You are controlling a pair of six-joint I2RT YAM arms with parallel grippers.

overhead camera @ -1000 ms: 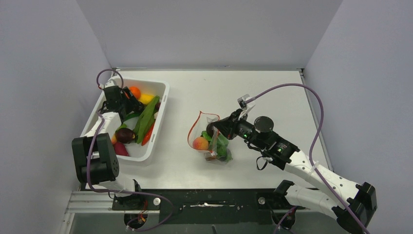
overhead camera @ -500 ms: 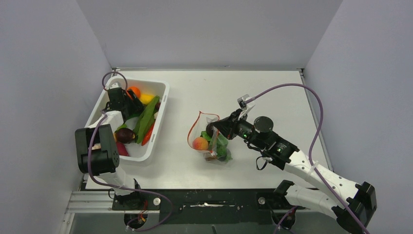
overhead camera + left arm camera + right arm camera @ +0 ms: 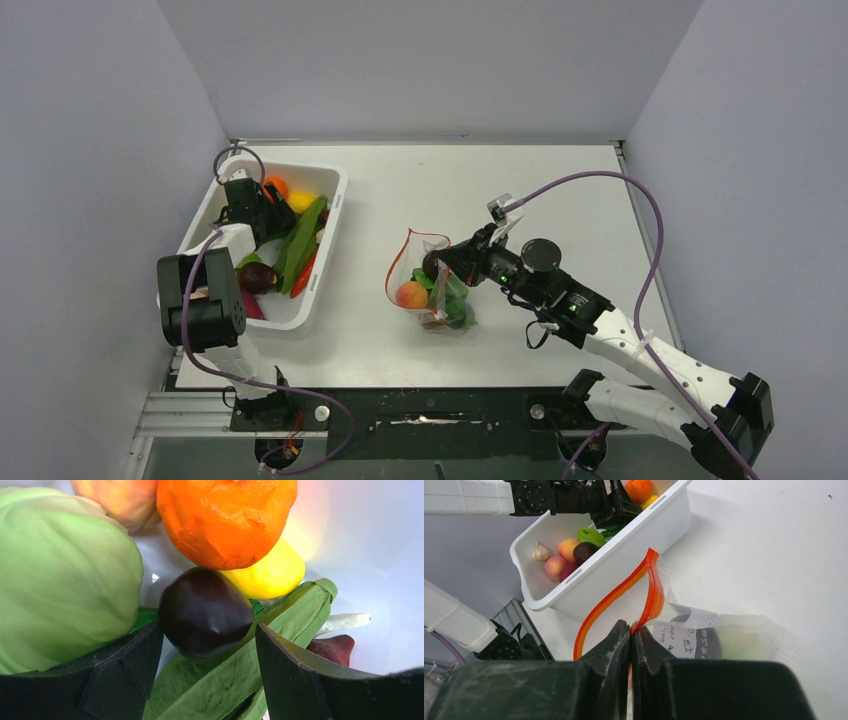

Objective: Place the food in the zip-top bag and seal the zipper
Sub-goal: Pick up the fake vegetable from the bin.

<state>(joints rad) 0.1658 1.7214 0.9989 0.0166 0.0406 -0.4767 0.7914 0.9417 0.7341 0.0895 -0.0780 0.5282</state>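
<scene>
Straddling a dark plum (image 3: 205, 611) in the bin (image 3: 330, 235), the left gripper (image 3: 206, 650) stands spread, one jaw on either side; whether they touch it is hard to tell. An orange (image 3: 227, 517) sits at the plum's 12 o'clock, a lettuce (image 3: 60, 575) at its 9. The right gripper (image 3: 630, 630) is pressed together, pinching the zipper (image 3: 611, 597) of the bag (image 3: 440, 318). The bag is held up at the bin's 3 o'clock, mouth gaping, with a peach (image 3: 411, 294) and green pieces (image 3: 455, 300) inside.
</scene>
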